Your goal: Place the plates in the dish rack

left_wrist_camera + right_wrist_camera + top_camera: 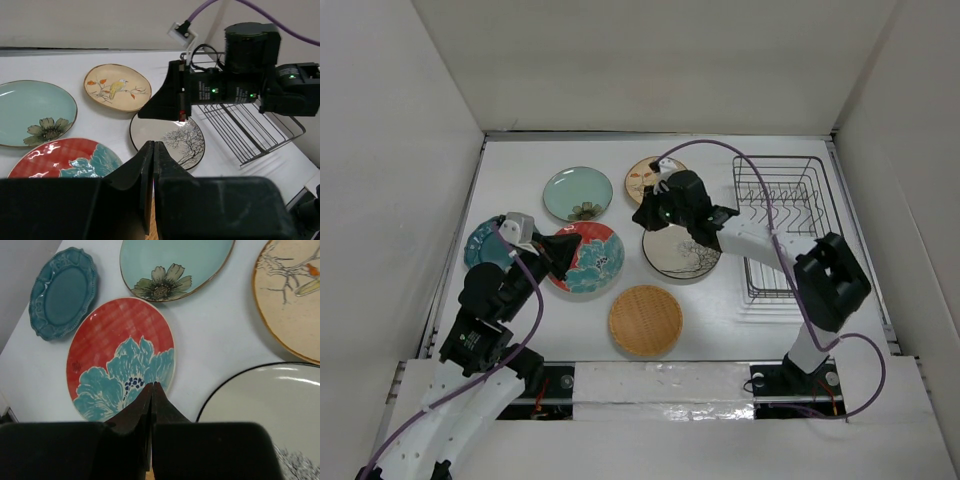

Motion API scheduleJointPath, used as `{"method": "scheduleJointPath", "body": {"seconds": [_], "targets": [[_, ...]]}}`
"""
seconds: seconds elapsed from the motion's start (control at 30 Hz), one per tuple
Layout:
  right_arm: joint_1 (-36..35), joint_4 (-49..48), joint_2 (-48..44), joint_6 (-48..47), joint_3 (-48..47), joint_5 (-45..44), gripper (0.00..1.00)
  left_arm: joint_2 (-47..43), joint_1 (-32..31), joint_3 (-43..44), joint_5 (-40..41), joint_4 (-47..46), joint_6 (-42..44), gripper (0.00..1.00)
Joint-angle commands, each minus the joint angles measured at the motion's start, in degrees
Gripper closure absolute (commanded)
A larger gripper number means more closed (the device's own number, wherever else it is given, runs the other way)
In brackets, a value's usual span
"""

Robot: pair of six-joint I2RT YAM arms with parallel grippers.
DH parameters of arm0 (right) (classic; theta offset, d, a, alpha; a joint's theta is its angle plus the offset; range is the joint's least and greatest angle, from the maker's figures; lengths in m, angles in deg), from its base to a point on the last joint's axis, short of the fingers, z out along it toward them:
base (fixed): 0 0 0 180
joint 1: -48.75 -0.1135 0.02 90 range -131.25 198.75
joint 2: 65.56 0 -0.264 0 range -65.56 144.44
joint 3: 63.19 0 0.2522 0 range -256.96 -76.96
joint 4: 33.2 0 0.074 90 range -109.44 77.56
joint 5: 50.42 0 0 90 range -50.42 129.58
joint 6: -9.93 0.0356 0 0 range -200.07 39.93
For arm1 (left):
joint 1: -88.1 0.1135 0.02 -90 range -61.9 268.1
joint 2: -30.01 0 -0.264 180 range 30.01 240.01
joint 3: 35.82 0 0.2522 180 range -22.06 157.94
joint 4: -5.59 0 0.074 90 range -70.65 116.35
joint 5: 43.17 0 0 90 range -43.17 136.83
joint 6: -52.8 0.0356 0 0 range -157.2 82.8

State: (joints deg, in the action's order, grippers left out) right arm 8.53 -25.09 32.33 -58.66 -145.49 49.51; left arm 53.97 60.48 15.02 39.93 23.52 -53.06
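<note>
Six plates lie flat on the white surface (720, 325), none of them in the dish rack (790, 190), which stands on the right, close to the side wall (910, 150). The rack is dark wire with upright dividers.

The right arm folds over the rack's near end and its forearm crosses the rack's left side. Its purple cable (720, 145) loops above. The right pincer (151, 388) is pressed together on nothing, hanging between the beige floral plate (642, 172) and the white plate with the black tree (682, 258). It hides part of the beige one from above.

The left pincer (153, 147) is pressed tight too, nothing in it, hovering at the left rim of the red-and-teal plate (595, 262). That arm covers part of the dark teal plate (62, 292), which has a scalloped rim and sits near the left edge.

The pale green plate (578, 193) is glossy, with a flower painted at one side, and lies toward the back. The orange-tan woven-look plate (645, 320) sits alone at the front.

The plates crowd each other in the middle with narrow gaps. The red-and-teal and the white one nearly meet. Bare surface shows between the woven-look plate and the rack, and along the back wall. White walls close in on three sides.
</note>
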Motion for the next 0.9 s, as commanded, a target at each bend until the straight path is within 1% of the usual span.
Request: {"method": "scheduleJointPath", "body": {"seconds": [0.0, 0.03, 0.07, 0.1, 0.13, 0.2, 0.27, 0.33, 0.4, 0.53, 0.63, 0.67, 0.77, 0.87], "targets": [[-0.99, -3.76, 4.3, -0.66, -6.33, 4.56, 0.89, 0.29, 0.19, -0.08, -0.14, -2.05, 0.65, 1.0], [-0.99, -3.15, 4.33, -1.1, -6.35, 4.57, 0.89, 0.47, 0.19, -0.08, 0.04, -2.05, 0.65, 1.0], [-0.99, -2.62, 7.03, -1.45, -8.26, 5.18, 0.73, 0.64, 0.19, -0.08, 0.82, -2.05, 0.65, 1.0], [-0.99, -1.83, 8.27, -1.81, -9.15, 5.62, 0.64, 0.9, 0.19, 0.1, 1.01, -1.79, 0.74, 1.0], [-0.99, -1.47, 9.59, -2.16, -9.95, 6.14, 0.59, 1.08, 0.19, 0.1, 1.09, -1.79, 0.74, 1.0], [-0.99, 0.02, 13.62, -2.34, -12.75, 7.47, 0.52, 1.43, 0.19, 0.27, 1.1, -1.97, 0.83, 1.0], [-0.99, 0.37, 15.92, -2.42, -13.99, 7.64, 0.44, 1.35, 0.19, 0.27, 1.62, -2.05, 0.83, 0.91], [-0.47, 1.17, 19.44, -2.16, -16.1, 8.43, 0.4, 1.26, 0.19, 0.19, 1.97, -2.05, 0.92, 0.81], [-0.47, 1.87, 22.42, -1.99, -17.33, 10.01, 0.35, 1.61, 0.19, 0.01, 2.24, -2.05, 1.0, 0.78], [0.06, 2.05, 25.68, -1.46, -18.48, 11.69, 0.34, 2.84, 0.19, 0.27, 2.06, -2.06, 1.18, 0.75], [0.06, 1.52, 27.18, -0.58, -18.22, 13.88, 0.36, 3.1, 0.19, 0.27, 1.89, -2.23, 1.35, 0.74], [0.06, 1.0, 28.23, 0.64, -17.95, 16.76, 0.39, 3.1, 0.19, 0.27, 2.06, -2.23, 1.36, 0.74], [0.06, -2.08, 29.9, 3.36, -16.9, 20.99, 0.46, 3.28, 0.19, 0.27, 2.24, -2.41, 1.53, 0.71], [0.06, -3.31, 31.05, 4.86, -16.37, 22.49, 0.53, 3.28, 0.19, 0.36, 2.24, -2.32, 1.62, 0.69]]}}
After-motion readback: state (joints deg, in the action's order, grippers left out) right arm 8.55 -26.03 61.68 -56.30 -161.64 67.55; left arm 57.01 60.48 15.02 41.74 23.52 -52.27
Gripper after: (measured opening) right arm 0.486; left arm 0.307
